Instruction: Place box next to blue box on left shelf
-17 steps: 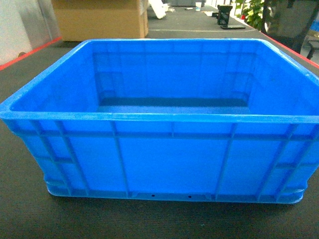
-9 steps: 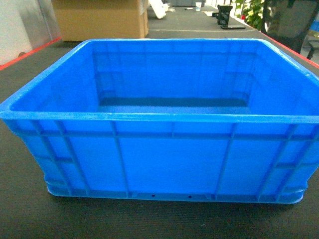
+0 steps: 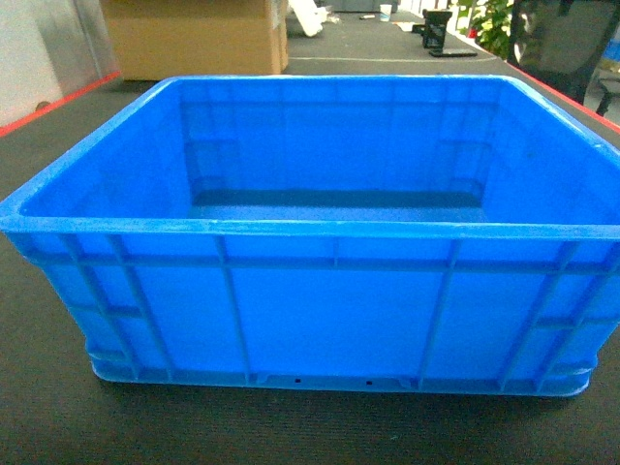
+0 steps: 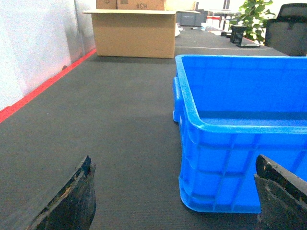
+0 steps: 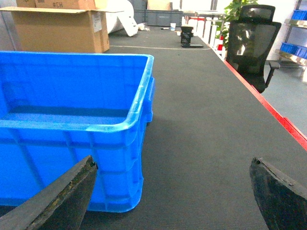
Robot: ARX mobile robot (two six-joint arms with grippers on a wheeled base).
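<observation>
Blue box (image 3: 329,320) sits ungrasped at frame centre; left gripper (image 4: 175,201) and right gripper (image 5: 175,196) gape wide, empty; shelf placement remains.

This looks like an office or lab workspace turned to storage and handling. A long dark matte surface (image 4: 120,124) edged with a red stripe (image 4: 43,86) runs back to an open cardboard carton (image 4: 134,32). Beside it stand a black mesh office chair (image 5: 252,45), a potted green plant (image 4: 254,17) and shelving with blue bins (image 5: 293,48).
</observation>
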